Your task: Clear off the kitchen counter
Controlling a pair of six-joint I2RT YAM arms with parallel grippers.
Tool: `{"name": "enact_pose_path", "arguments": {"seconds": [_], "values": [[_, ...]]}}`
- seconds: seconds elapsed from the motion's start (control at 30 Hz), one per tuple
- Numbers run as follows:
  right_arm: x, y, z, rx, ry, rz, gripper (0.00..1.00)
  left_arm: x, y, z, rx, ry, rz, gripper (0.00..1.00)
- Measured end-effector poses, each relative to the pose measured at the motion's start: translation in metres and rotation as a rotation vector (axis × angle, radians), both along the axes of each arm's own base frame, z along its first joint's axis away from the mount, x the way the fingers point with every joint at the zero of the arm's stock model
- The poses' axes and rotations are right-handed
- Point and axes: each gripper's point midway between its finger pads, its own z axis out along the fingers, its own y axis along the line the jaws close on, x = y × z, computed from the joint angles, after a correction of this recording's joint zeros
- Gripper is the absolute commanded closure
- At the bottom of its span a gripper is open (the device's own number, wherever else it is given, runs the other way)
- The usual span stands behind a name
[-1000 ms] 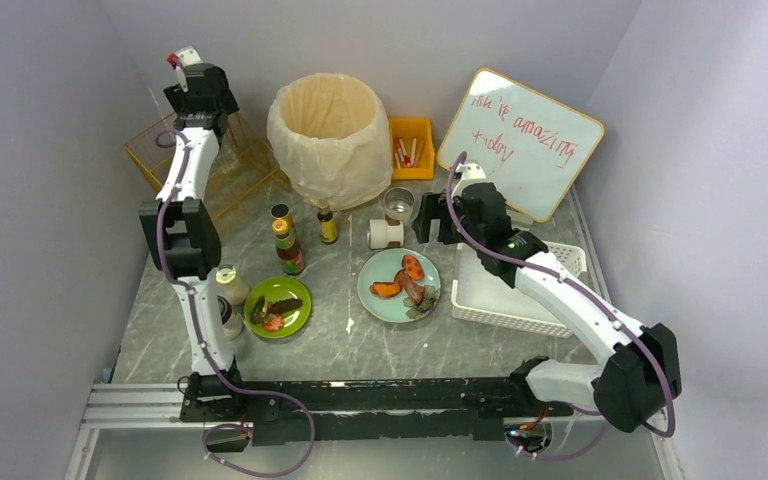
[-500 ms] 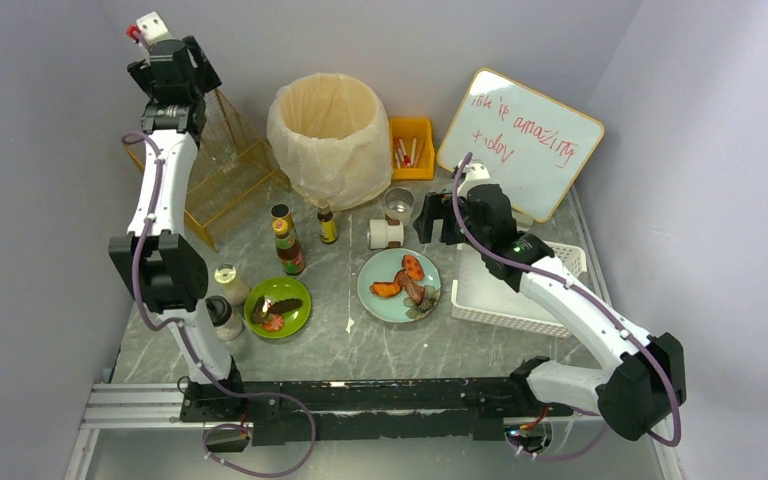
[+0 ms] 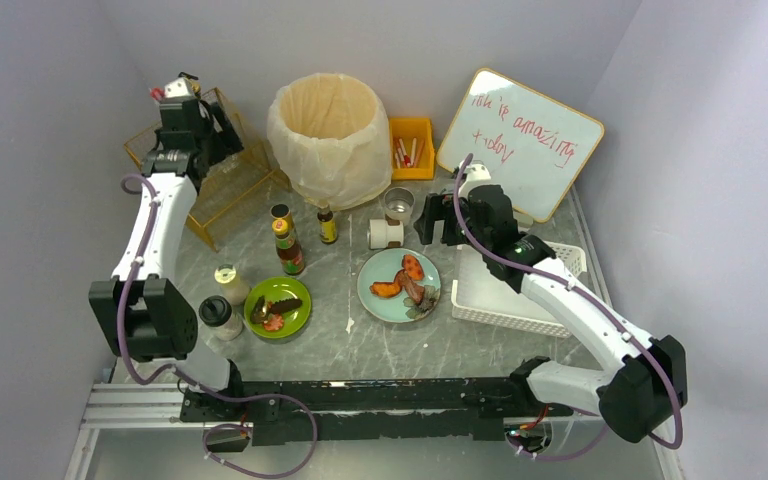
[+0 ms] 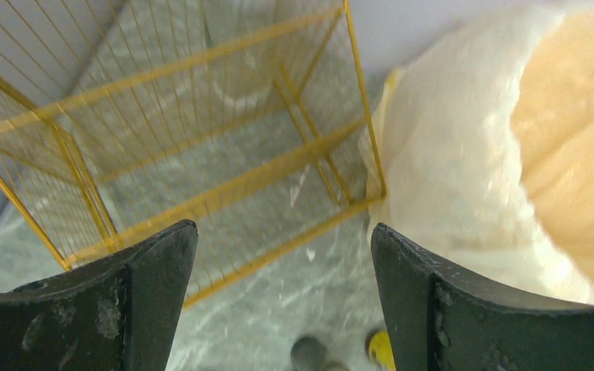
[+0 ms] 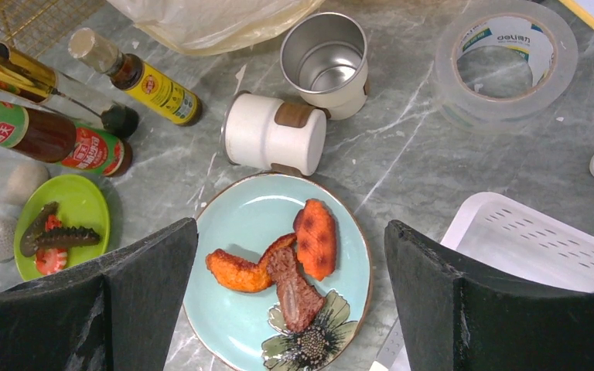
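Grey marble desk [image 3: 360, 348] lies under both arms and fills the floor of the white-walled box. Left pincer [image 4: 282, 255] is wide open, up over the yellow wire basket [image 4: 162, 139]. Right pincer [image 5: 290, 232] is wide open over the blue plate [image 5: 236, 220].

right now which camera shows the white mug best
The right wrist view: the white mug lies on its side, close and unblocked, its brown band clear. The top external view shows the mug small and distant. The left wrist view does not show it.
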Motion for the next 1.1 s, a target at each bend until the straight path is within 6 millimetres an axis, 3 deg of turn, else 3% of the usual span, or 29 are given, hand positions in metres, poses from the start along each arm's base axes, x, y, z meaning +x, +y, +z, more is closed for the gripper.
{"name": "enact_pose_path", "arguments": {"seconds": [0.13, 0.27, 0.37, 0.5, 0.67, 1.1], "values": [[-0.001, -0.001, 0.001, -0.003, -0.001, 0.002, 0.06, -0.025, -0.033, -0.029, -0.01, 0.081, -0.067, 0.09], [-0.001, -0.001, 0.0, -0.003, 0.0, 0.002, 0.06, -0.058, -0.097, -0.06, -0.012, 0.176, -0.205, 0.07], [-0.001, 0.0, 0.0, -0.002, 0.0, 0.003, 0.06, -0.087, -0.13, -0.079, -0.011, 0.242, -0.286, 0.07], [-0.002, 0.0, 0.0, 0.0, 0.002, 0.008, 0.06, -0.112, -0.126, -0.088, 0.013, 0.283, -0.27, 0.07], [-0.003, 0.003, 0.001, 0.007, 0.005, 0.022, 0.06, -0.123, -0.113, -0.076, 0.03, 0.261, -0.233, 0.08], [-0.004, 0.003, 0.001, 0.008, 0.006, 0.024, 0.06, -0.146, -0.136, -0.1, 0.035, 0.335, -0.323, 0.14]]}}
